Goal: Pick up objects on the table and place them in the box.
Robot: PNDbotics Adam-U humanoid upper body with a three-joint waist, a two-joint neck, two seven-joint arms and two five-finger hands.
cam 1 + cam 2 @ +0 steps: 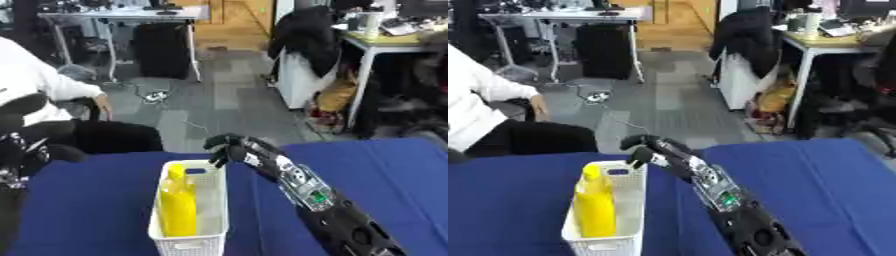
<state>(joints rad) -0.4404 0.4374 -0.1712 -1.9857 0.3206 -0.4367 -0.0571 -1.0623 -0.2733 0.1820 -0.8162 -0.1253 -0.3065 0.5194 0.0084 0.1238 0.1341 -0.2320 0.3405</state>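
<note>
My right hand [226,145] hangs with fingers curled, holding nothing, over the far end of the white plastic slatted box [214,200] containing a yellow plastic bottle [178,205].

Your right arm [328,210] runs off the bottom edge. The box [217,200] wall hides the yellow bottle's [178,202] base, and the right hand's [226,146] fingers blur together.

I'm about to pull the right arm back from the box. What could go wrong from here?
The right hand hangs with curled fingers at the far rim of the white box; drawing back low could snag that rim and drag or tip it. The yellow bottle stands tall inside and may topple.
</note>
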